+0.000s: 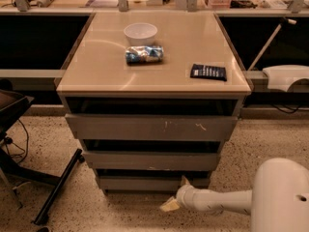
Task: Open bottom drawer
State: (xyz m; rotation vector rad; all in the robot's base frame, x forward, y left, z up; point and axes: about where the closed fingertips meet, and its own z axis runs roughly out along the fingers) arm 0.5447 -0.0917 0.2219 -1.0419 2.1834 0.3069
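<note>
The bottom drawer (145,182) is the lowest and narrowest of three grey fronts under the beige cabinet top (96,71), plain and without a handle. It sits about flush with a dark gap above it. My gripper (175,196) is low near the floor, at the right part of the drawer's front. One pale finger (169,205) points down-left in front of the drawer's lower edge. Another tip (184,180) reaches up to the drawer's top edge. The white arm (217,200) comes in from the lower right.
On the cabinet top stand a white bowl (140,33), a crumpled blue snack bag (144,54) and a dark flat packet (208,72). The top drawer (149,127) has white scratches; the middle drawer (149,160) is below it. A black chair base (53,192) lies at left on speckled floor.
</note>
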